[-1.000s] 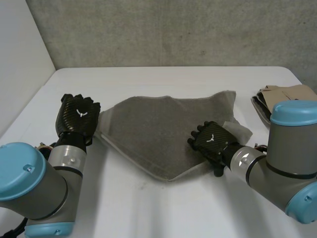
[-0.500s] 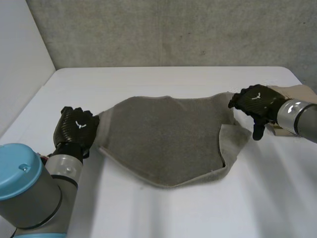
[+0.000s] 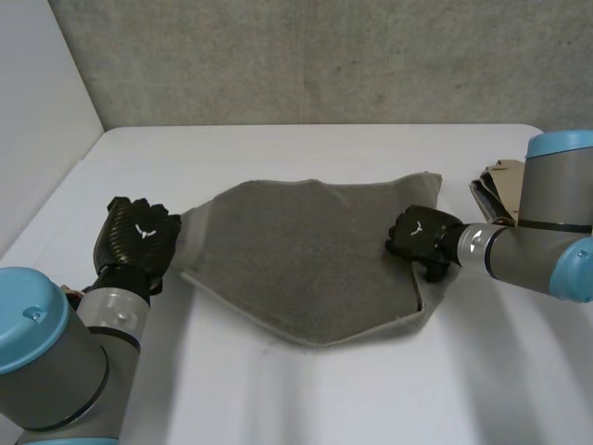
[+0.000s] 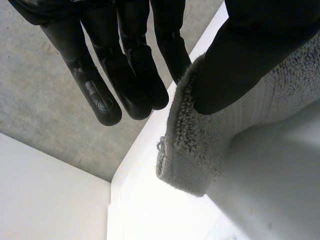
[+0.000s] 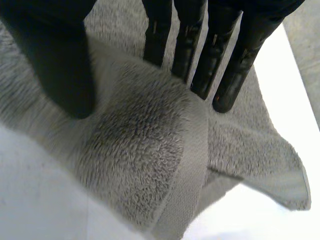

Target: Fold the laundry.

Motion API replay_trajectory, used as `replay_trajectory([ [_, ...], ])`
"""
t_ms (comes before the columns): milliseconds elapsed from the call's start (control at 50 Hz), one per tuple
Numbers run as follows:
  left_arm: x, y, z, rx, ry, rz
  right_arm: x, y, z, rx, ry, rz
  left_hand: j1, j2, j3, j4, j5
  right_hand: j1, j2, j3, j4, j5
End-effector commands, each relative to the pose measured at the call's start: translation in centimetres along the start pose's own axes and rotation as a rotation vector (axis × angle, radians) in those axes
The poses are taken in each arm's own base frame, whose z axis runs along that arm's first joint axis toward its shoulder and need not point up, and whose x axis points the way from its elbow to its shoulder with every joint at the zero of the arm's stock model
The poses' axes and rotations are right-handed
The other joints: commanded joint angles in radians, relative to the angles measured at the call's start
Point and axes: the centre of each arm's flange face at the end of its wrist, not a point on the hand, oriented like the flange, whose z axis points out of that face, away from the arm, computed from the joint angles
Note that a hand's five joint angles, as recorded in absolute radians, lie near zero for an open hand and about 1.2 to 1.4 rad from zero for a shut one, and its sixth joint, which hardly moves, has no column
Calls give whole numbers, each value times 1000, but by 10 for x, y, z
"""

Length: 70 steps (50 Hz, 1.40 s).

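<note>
The left arm [image 3: 56, 362] reaches forward along the surface's left side, and the left hand [image 3: 137, 243] is held above the surface, knuckles up, at the towel's [image 3: 306, 250] left corner. Its thumb [image 4: 250, 55] presses that corner against the nearly straight fingers [image 4: 125, 75]. The right arm [image 3: 547, 241] comes in from the right with its forearm level. The right hand [image 3: 422, 236] sits at the towel's right edge, holding a fold of cloth between its thumb [image 5: 60, 60] and straight fingers [image 5: 220, 55].

Grey towel [image 5: 145, 165] fold pinched by fingers [image 5: 240, 65]
</note>
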Motion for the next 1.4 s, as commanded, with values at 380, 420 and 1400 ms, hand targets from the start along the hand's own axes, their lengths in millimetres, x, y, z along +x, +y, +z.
replay_trajectory([
  [380, -46, -19, -8, 19, -105, -19, 33, -15, -84, -43, 157, 246, 260, 200, 202, 195, 250, 311, 199, 203, 203, 223],
  [420, -47, -18, -8, 16, -104, -20, 27, -12, -83, -49, 142, 258, 260, 200, 202, 195, 250, 183, 72, 76, 75, 96],
  [1400, -30, -1, 5, -43, -52, -55, -52, 35, -121, -160, 82, 626, 260, 200, 202, 195, 250, -190, -301, -298, -298, -278],
])
